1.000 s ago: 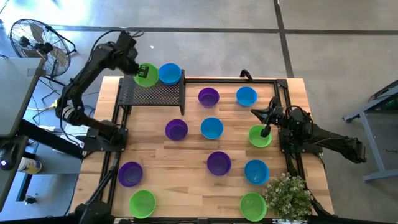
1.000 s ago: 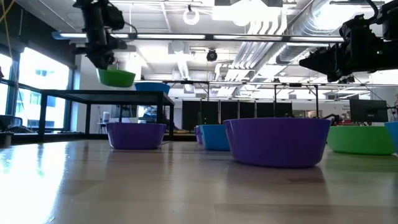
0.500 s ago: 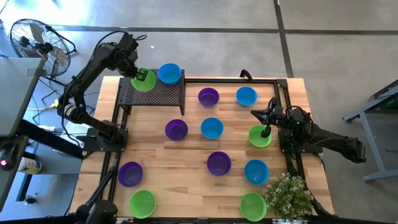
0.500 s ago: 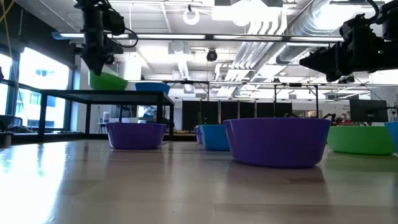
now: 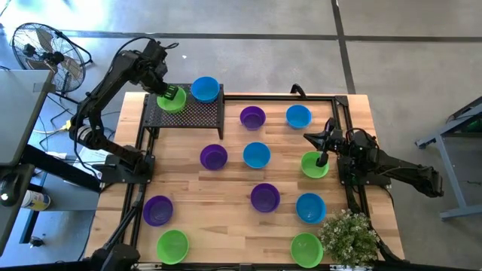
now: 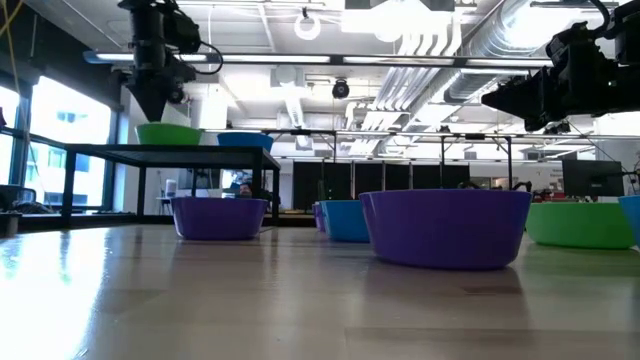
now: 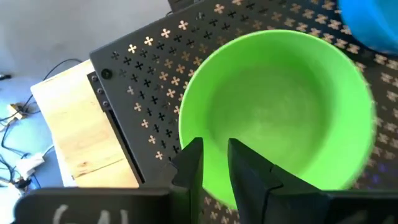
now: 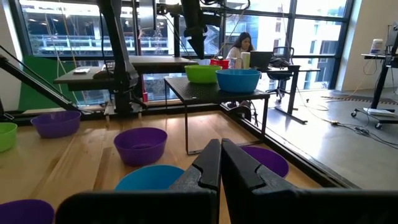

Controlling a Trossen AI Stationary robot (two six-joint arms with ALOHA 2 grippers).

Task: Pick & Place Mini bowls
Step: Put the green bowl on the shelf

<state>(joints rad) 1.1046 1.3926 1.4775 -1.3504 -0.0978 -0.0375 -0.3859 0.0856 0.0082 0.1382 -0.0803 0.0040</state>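
Observation:
My left gripper (image 5: 174, 95) reaches down onto the black mesh rack (image 5: 197, 114) at the table's far left and has begun to open on a lime green mini bowl (image 5: 169, 103). That bowl stands level with its base on the rack top (image 7: 143, 93), next to a blue bowl (image 5: 205, 89). My right gripper (image 5: 322, 159) is shut and hovers over another green bowl (image 5: 310, 167) near the table's right edge without touching it. Several more blue, purple and green bowls rest on their bases across the table. My left gripper has loosened around the green bowl's rim (image 7: 186, 134) on the side away from the blue bowl, one finger (image 7: 249, 174) inside the bowl and one (image 7: 188, 165) outside. The fingers come from above, pointing down. The bowl (image 6: 168, 134) sits upright on the rack top.
Purple bowls (image 5: 214, 156) (image 5: 265, 197) (image 5: 252, 117) and blue bowls (image 5: 257, 154) (image 5: 299, 116) (image 5: 310, 208) fill the table's middle. A potted plant (image 5: 348, 235) stands at the near right corner. A fan (image 5: 45, 49) stands off the far left; a person (image 8: 239, 46) sits behind the table.
My left gripper has moved slightly toward the near edge, carrying the green bowl. The bowl hung tilted and clear above the rack before; it now sits level on the rack top beside the blue bowl.

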